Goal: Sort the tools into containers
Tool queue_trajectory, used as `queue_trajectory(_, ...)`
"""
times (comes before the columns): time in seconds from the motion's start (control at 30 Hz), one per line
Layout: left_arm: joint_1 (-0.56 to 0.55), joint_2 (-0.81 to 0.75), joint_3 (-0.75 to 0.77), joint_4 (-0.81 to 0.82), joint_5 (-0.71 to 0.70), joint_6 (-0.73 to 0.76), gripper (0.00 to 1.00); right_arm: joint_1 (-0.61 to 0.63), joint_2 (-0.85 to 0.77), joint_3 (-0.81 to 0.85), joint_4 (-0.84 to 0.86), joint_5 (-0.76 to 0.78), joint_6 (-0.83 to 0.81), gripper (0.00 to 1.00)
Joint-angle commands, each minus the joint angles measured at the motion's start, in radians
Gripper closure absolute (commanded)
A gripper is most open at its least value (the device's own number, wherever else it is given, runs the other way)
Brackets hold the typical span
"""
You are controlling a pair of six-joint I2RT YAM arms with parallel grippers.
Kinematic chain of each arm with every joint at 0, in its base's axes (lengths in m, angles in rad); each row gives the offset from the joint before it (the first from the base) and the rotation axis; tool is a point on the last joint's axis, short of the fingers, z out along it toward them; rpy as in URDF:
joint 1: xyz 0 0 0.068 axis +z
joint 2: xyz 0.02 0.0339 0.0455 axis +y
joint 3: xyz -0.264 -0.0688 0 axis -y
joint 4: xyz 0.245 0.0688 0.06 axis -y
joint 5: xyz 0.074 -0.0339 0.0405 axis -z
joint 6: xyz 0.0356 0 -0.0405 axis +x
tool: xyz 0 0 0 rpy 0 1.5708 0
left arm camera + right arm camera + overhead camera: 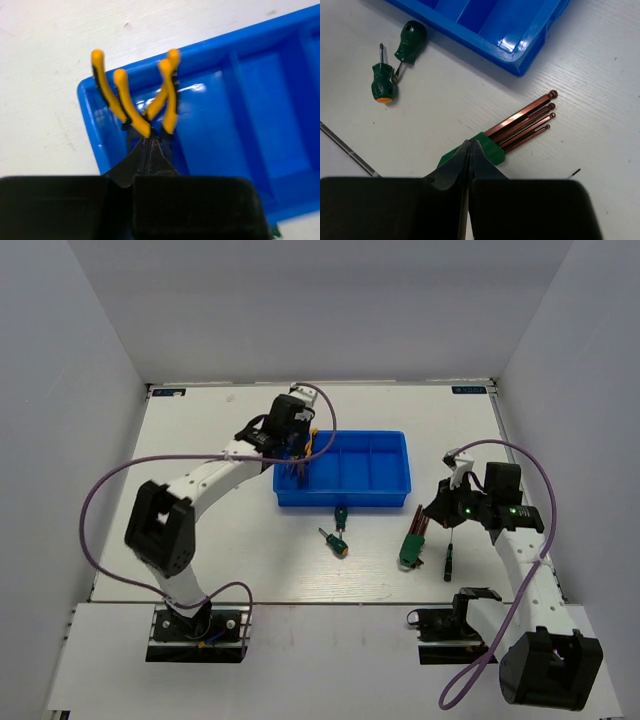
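Left gripper [150,142] closed by pliers [120,100] at tray's [240,36] nine-o'clock end, right gripper [470,145] closed over hex-key set [520,125], holds unclear

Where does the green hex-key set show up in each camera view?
Top external: the hex-key set lies on the table at lower right, below the tray's right end.
Left wrist: not in it.
Right wrist: hex-key set at centre, keys pointing up-right.
Shared landmark: the blue tray.

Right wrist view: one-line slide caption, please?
Shut right pincer at the green holder of the hex-key set; two stubby green screwdrivers and blue tray beyond.
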Motion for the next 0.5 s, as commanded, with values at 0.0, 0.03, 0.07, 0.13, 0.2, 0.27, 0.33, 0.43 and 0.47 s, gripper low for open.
queue_trajectory(0.0,-0.027,-0.212,-0.069,-0.004,0.169,-0.048,1.00,0.008,0.052,0.031,-0.067,0.004,-0.057,1.00)
queue_trajectory(0.03,-0.027,-0.295,-0.106,-0.004,0.211,-0.060,0.97,0.008,0.098,0.100,-0.140,0.018,-0.092,0.96)
queue_trajectory(0.07,-0.038,-0.335,-0.141,-0.004,0.243,-0.094,0.87,0.011,0.138,0.119,-0.170,0.030,-0.101,0.62)
queue_trajectory(0.13,-0.038,-0.404,-0.233,-0.046,0.312,-0.126,0.55,0.018,0.180,0.145,-0.244,0.090,-0.124,0.40)
queue_trajectory(0.2,-0.060,-0.502,-0.324,-0.068,0.334,-0.175,0.47,0.028,0.226,0.156,-0.296,0.117,-0.150,0.14)
queue_trajectory(0.27,-0.070,-0.565,-0.385,-0.077,0.343,-0.204,0.39,0.039,0.244,0.162,-0.320,0.163,-0.137,0.12)
queue_trajectory(0.33,-0.080,-0.654,-0.460,-0.077,0.343,-0.238,0.37,0.041,0.292,0.166,-0.336,0.192,-0.121,0.10)
queue_trajectory(0.43,-0.089,-0.726,-0.528,-0.077,0.325,-0.258,0.37,0.093,0.328,0.150,-0.311,0.232,-0.089,0.10)
queue_trajectory(0.47,-0.089,-0.752,-0.528,-0.077,0.325,-0.258,0.37,0.113,0.338,0.142,-0.301,0.234,-0.074,0.10)
